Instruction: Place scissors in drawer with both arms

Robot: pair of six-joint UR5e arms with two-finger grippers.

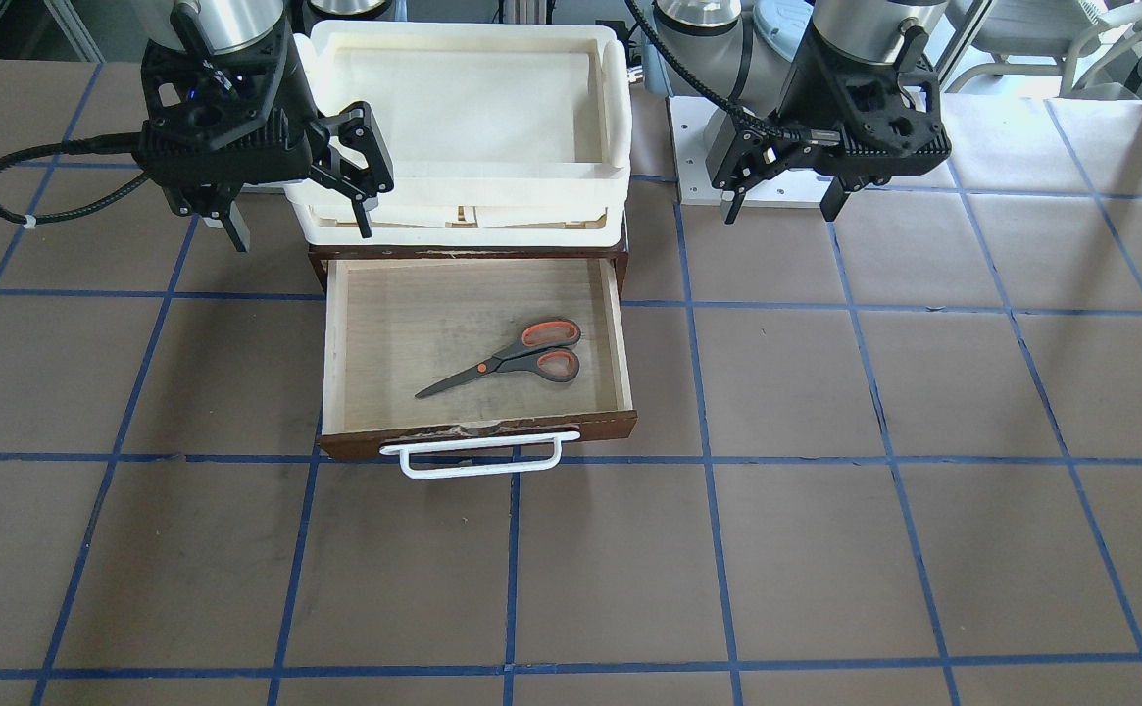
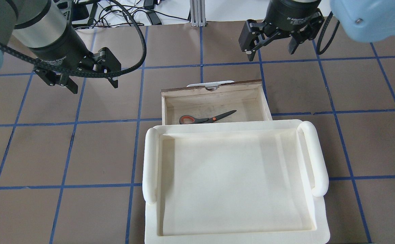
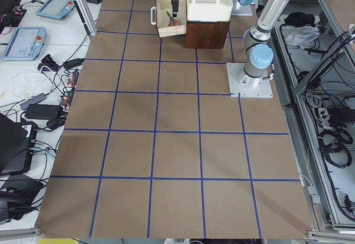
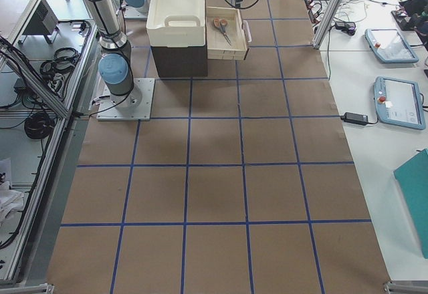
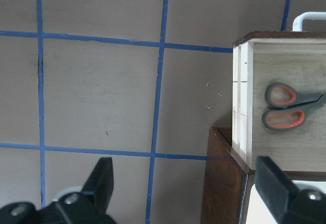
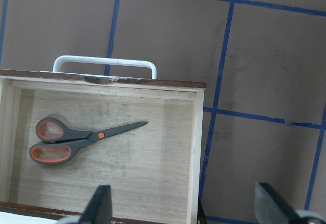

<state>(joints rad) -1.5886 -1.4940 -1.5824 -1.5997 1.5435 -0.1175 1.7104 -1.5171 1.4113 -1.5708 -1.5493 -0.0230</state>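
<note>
Above the brown table (image 2: 82, 152) gridded in blue tape (image 2: 65, 185), left claw (image 2: 93, 85) and right claw (image 2: 271, 53) both stand spread apart.

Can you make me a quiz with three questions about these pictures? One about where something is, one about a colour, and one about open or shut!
1. Where are the scissors compared with the drawer?
A beside it
B inside it
C under it

2. What colour is the drawer's handle?
A white
B orange
C blue

3. The drawer is:
A pushed shut
B upside down
C pulled open

Answers:
1 B, the scissors lie flat on the pale wooden floor between the drawer's walls.
2 A, the bar on the dark brown front is white.
3 C, the whole inside shows from above.
</note>
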